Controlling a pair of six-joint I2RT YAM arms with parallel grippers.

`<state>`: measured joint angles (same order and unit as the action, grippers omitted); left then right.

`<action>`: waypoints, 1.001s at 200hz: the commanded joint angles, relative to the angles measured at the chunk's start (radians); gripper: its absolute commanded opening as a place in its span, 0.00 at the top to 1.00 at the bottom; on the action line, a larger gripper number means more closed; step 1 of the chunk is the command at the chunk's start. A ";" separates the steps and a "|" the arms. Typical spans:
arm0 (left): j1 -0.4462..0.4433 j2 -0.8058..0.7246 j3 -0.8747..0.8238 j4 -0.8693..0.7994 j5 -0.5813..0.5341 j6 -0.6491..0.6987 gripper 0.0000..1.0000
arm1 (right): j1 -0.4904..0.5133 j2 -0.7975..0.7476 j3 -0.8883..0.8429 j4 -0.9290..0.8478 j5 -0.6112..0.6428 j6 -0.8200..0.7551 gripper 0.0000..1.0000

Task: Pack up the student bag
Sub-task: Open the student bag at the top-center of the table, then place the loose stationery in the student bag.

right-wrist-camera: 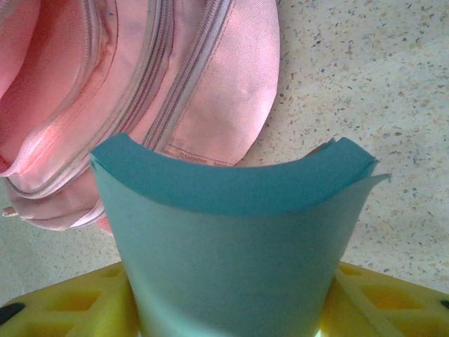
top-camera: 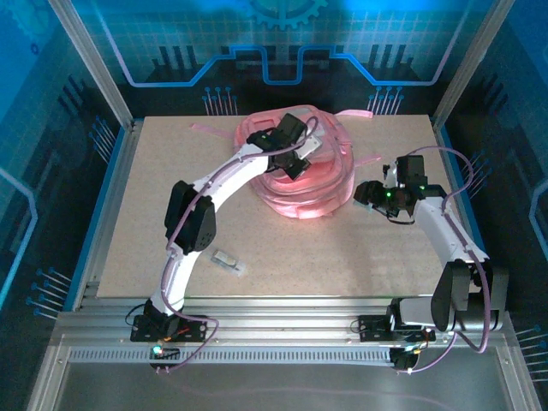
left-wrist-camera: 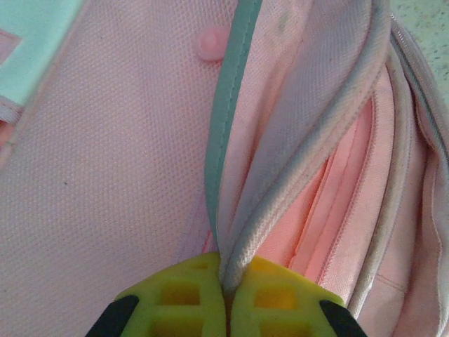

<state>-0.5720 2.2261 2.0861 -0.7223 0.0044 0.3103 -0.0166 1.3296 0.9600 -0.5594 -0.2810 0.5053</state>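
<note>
Speckled tabletop [top-camera: 342,257] has plenty of bare room near the arms and off to both sides, so swinging isn't the worry. The student bag [top-camera: 312,199] lies at the far middle, its mouth gaping toward the right arm. A teal booklet [right-wrist-camera: 231,232] sits bowed in the right gripper [right-wrist-camera: 231,302], pinched firmly, just beside the bag's right flank. The left gripper [left-wrist-camera: 226,291] is clamped on the grey piped rim [left-wrist-camera: 295,168] of the flap. I'd hold that rim high and slide the booklet's front edge between the zip lines, not onto the outer pocket. A small white object [top-camera: 227,259] is well apart.
</note>
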 commanded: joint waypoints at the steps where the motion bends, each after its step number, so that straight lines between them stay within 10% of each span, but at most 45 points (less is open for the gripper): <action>1: 0.027 0.018 0.067 -0.066 0.086 -0.077 1.00 | -0.010 0.006 0.003 0.028 -0.035 0.024 0.41; 62: 0.117 0.067 0.347 -0.176 0.455 -0.492 1.00 | 0.154 0.150 0.127 0.153 -0.035 0.185 0.40; 134: 0.119 0.025 0.209 0.001 0.451 -0.614 1.00 | 0.258 0.371 0.424 0.108 0.032 0.241 0.40; 200: 0.127 0.004 0.179 0.063 0.447 -0.662 1.00 | 0.271 0.442 0.506 0.034 0.066 0.232 0.06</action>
<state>-0.4496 2.3104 2.2814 -0.7475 0.4088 -0.2947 0.2481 1.7744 1.4490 -0.4812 -0.2501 0.7387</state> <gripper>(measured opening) 0.065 0.922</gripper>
